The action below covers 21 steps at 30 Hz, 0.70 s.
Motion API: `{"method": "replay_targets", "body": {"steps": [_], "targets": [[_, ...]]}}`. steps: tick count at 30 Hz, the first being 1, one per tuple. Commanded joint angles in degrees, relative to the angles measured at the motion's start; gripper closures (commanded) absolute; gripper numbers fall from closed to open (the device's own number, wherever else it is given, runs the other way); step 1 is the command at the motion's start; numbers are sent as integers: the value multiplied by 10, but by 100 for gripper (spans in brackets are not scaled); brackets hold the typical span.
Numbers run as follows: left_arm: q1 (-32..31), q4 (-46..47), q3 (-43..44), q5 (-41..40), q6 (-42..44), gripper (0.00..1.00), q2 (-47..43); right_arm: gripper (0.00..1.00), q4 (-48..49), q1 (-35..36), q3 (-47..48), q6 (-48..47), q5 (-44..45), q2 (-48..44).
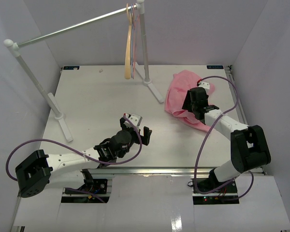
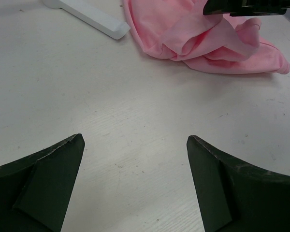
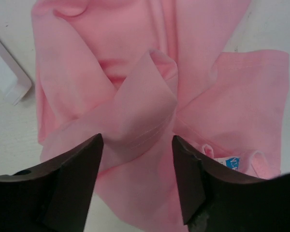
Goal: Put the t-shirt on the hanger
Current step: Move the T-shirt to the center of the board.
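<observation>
While the left arm reaches over the middle of the surface (image 1: 87, 96), the left gripper (image 1: 139, 126) stands released, jaws wide, above bare board and holding nothing. The t-shirt (image 1: 181, 94) lies to its right, well apart from it. At the back, the wooden hanger (image 1: 128, 55) hangs from the right end of the rack rail (image 1: 72, 27), apart from both grippers and from the cloth. The t-shirt lies crumpled on the rear right part of the surface, directly beneath the right gripper (image 3: 136, 137). That gripper's jaws stand part-way apart on either side of a raised fold, which fills the gap between them. Whether the fold is clamped cannot be told.

Count: one t-shirt, one wooden hanger, two grippers, one rack on two posts. A thin pink hanger (image 1: 134, 38) hangs against the wooden one; how many thin hangers there are cannot be made out.

Surroundings: the left post (image 1: 32, 77) stands towards the left edge, its foot (image 1: 63, 123) on the surface. The right post (image 1: 144, 43) rises just right of the wooden hanger. Its white foot (image 1: 154, 92) runs forward just beside the t-shirt's left edge, between the left gripper and the cloth. A small blue-printed label (image 3: 230, 162) shows on the cloth close to one finger of the right gripper.
</observation>
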Motion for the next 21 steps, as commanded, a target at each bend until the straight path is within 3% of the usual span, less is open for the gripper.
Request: {"method": "replay_targets", "body": {"steps": [1,4,7,12,17,21], "targets": [[1,6,4,4,1,2,-7,64,24,-9,36,-24,-32,19],[1,7,4,3,2,2,-4,92,29,0,36,-51,-33,-11],[1,8,4,1,3,2,-2,92,18,38,41,-86,-28,-52],[1,9,2,-9,7,2,-2,92,-40,167,68,-97,1,-125],[1,14,-3,-20,12,2,-3,92,-6,247,-29,-46,-88,-191],[1,18,-8,-38,8,3,-8,92,-2,299,-121,-7,-70,-235]]}}
